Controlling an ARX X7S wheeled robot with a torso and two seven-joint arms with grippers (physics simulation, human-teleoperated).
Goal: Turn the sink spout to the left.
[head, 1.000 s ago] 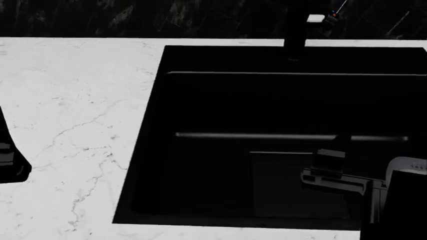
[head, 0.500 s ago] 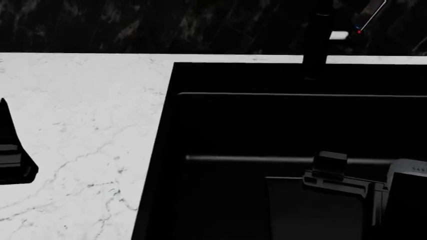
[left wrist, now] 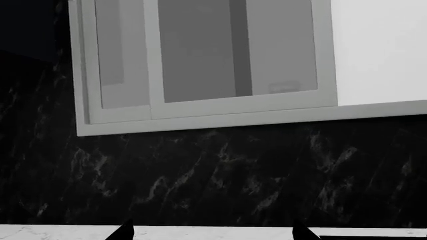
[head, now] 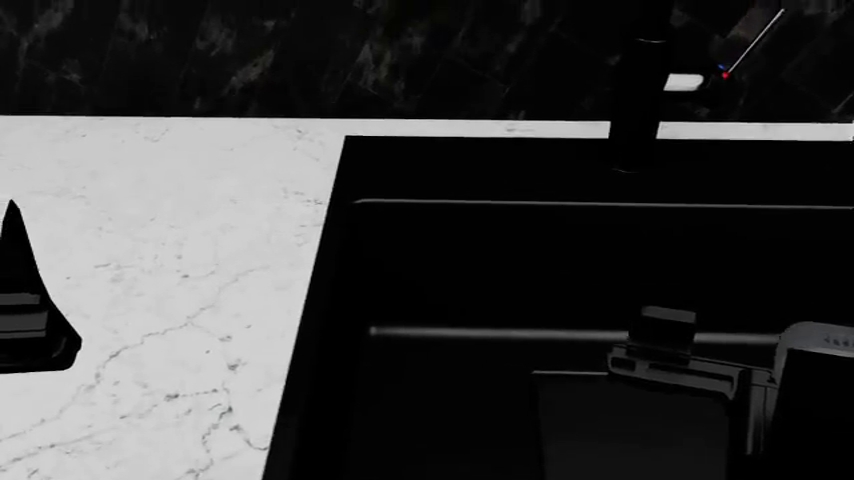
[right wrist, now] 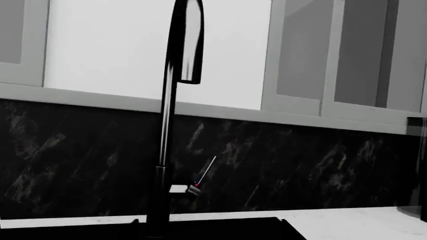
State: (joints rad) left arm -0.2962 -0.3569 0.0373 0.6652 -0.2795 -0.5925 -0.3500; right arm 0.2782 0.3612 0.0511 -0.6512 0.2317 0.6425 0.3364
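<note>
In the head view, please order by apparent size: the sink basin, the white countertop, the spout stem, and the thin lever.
1. Sink basin and white countertop: similar, both cropped, so unsure.
2. Sink spout, visible stem only.
3. Thin lever, smallest.

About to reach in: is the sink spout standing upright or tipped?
Upright. In the right wrist view the sink spout rises straight from its base and curves over at the top, outlet pointing down.

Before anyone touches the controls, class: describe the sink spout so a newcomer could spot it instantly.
Find the black basin sunk into the white marble counter. At its back edge rises the sink spout, a glossy black tube curving over at the top. The thin pale lever with red and blue dots beside its stem is not it.
</note>
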